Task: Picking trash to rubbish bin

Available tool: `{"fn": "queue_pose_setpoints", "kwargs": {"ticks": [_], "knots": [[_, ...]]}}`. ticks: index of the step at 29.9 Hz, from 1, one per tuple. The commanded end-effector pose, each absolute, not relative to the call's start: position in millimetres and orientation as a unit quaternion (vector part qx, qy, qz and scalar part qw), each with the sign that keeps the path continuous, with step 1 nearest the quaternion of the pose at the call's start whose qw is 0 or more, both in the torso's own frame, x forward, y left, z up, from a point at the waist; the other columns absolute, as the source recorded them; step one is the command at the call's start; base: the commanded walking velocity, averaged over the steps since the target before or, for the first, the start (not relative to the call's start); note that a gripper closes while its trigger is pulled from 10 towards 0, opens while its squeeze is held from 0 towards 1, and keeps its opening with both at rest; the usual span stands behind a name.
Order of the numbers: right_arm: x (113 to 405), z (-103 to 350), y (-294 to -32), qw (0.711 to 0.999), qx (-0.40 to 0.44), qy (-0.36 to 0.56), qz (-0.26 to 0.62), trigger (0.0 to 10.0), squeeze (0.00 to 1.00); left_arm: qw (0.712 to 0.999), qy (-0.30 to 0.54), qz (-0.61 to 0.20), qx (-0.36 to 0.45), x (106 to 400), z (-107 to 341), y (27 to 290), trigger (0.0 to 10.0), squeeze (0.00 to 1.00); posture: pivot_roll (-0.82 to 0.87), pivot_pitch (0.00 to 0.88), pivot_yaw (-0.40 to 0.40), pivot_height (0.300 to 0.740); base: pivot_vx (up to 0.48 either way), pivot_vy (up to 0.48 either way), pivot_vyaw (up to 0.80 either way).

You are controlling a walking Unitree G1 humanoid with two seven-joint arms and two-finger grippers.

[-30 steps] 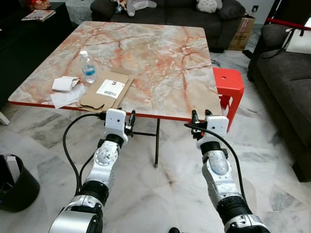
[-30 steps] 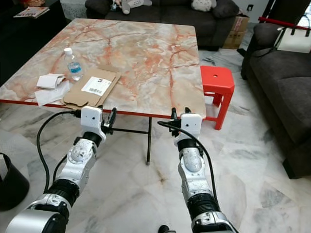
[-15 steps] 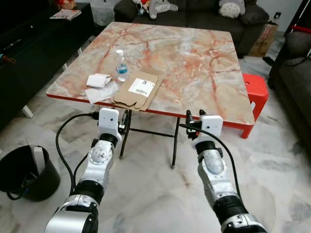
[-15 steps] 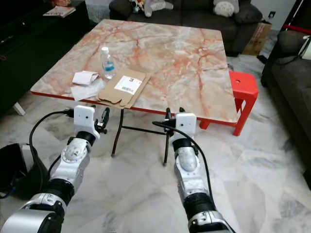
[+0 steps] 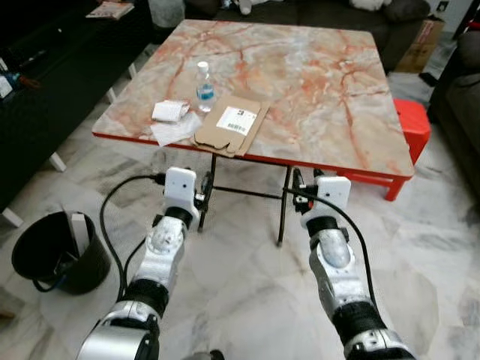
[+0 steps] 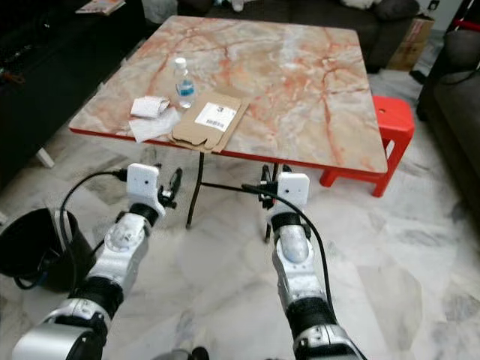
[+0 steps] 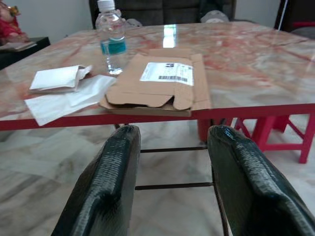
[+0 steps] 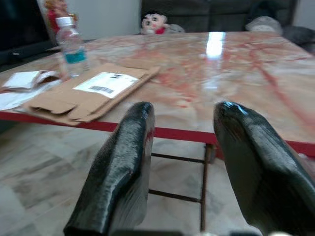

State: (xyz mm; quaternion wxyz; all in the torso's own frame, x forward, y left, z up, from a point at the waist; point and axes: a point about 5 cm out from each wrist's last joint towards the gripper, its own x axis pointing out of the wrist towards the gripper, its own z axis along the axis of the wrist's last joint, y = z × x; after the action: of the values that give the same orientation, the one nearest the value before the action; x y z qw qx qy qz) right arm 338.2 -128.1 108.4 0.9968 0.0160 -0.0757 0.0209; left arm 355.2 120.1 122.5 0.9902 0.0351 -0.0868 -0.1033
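1. Step in hand, as I judge it: approach. Both arms are held forward, short of the tabletop (image 5: 322, 90) edge; nothing is picked up.
2. Left pincer (image 7: 170, 147): fingers parted wide, empty. Right pincer (image 8: 182, 128): likewise parted, empty.
3. Trash lies at the tabletop's near left corner: flattened cardboard box (image 5: 230, 125) with a shipping label, water bottle (image 5: 204, 82) upright just behind it, folded tissue (image 5: 170, 111) and a flat white paper (image 5: 176, 129) beside it.
4. Rubbish bin (image 5: 52, 251): black, on the floor left of the robot, well apart from the trash.
5. Next move calls for closing in and raising the left pincer above the edge to reach the cardboard or paper.
6. Views: head cameras give the bin and red stool (image 5: 410, 124); left wrist shows the cardboard overhanging the edge.
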Motion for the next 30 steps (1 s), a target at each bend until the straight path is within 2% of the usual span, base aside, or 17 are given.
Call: {"fn": "queue_pose_setpoints", "kwargs": {"ticks": [1, 18, 23, 30], "knots": [[340.1, 114.2, -126.7, 0.996, 0.018, -0.084, 0.022, 10.0, 0.00, 0.989, -0.102, -0.100, 0.035, 360.4, 134.5, 121.2, 10.0, 0.00, 0.11, 0.119, -0.016, 0.740, 0.000, 0.000, 0.00], [339.3, 117.6, -122.6, 0.995, 0.008, -0.096, 0.031, 10.0, 0.00, 0.989, -0.101, -0.096, 0.047, 360.7, 134.8, 123.0, 10.0, 0.00, 0.12, 0.119, -0.013, 0.740, 0.325, 0.000, 0.00], [338.2, 116.9, -120.3, 0.995, 0.010, -0.096, 0.035, 10.0, 0.00, 0.989, -0.100, -0.097, 0.047, 360.9, 134.7, 122.9, 10.0, 0.00, 0.12, 0.118, -0.012, 0.740, 0.370, 0.000, 0.48], [337.4, 116.7, -120.5, 0.994, 0.018, -0.097, 0.037, 10.0, 0.00, 0.989, -0.099, -0.098, 0.048, 360.9, 135.1, 121.5, 10.0, 0.00, 0.12, 0.114, -0.009, 0.740, 0.369, 0.000, 0.00]]}}
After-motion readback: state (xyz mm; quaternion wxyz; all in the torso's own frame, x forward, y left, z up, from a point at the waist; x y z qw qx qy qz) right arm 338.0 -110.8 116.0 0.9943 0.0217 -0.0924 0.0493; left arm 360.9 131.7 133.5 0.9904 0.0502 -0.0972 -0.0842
